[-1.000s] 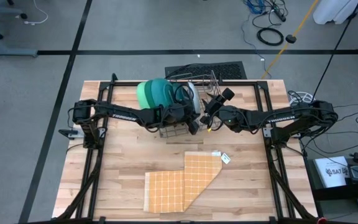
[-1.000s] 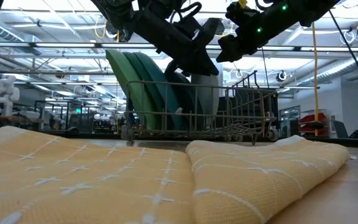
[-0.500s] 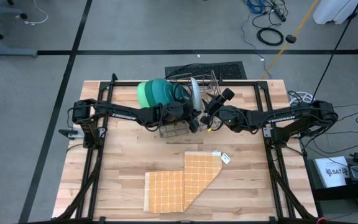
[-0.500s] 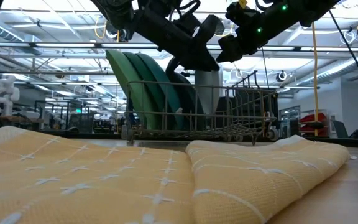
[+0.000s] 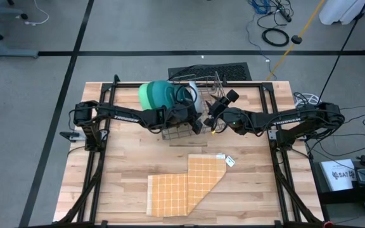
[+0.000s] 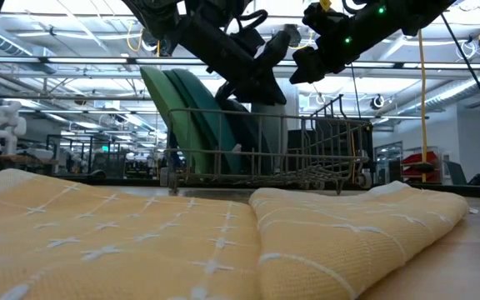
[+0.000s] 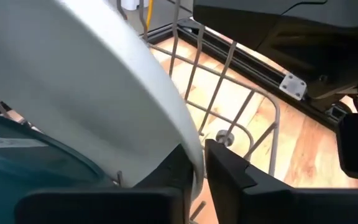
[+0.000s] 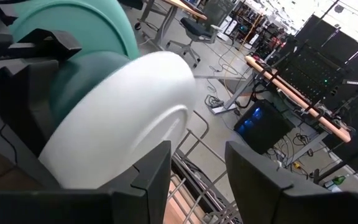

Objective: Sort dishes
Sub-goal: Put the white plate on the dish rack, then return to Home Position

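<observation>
A grey wire rack [image 5: 189, 120] stands at the table's far middle. Green and teal plates [image 5: 156, 95] stand on edge in its left part, as the low view [image 6: 182, 108] also shows. A pale blue plate [image 5: 194, 96] stands on edge to their right, its lower edge in the rack. My left gripper [image 7: 197, 168] is shut on this plate at the rack's near side. My right gripper [image 8: 197, 180] is open and empty just right of the plate, above the rack [image 5: 213, 117]. My left gripper pinches the pale blue plate's rim [image 7: 190, 146] between its two fingers, one finger on each face. The fingers come from the table's near left side, slanting down. The plate stands on edge in the rack, tilted toward the teal plate [image 7: 36, 168] beside it.
An orange checked cloth [image 5: 185, 187], partly folded, lies at the table's near middle and fills the front of the low view [image 6: 223, 242]. A small white tag [image 5: 229, 161] lies beside it. A dark mat [image 5: 211, 71] lies beyond the rack.
My left gripper has moved slightly toward the table's left edge with the pale blue plate. The plate first stood more upright and now leans toward the green and teal plates. My right gripper has kept still and open.
</observation>
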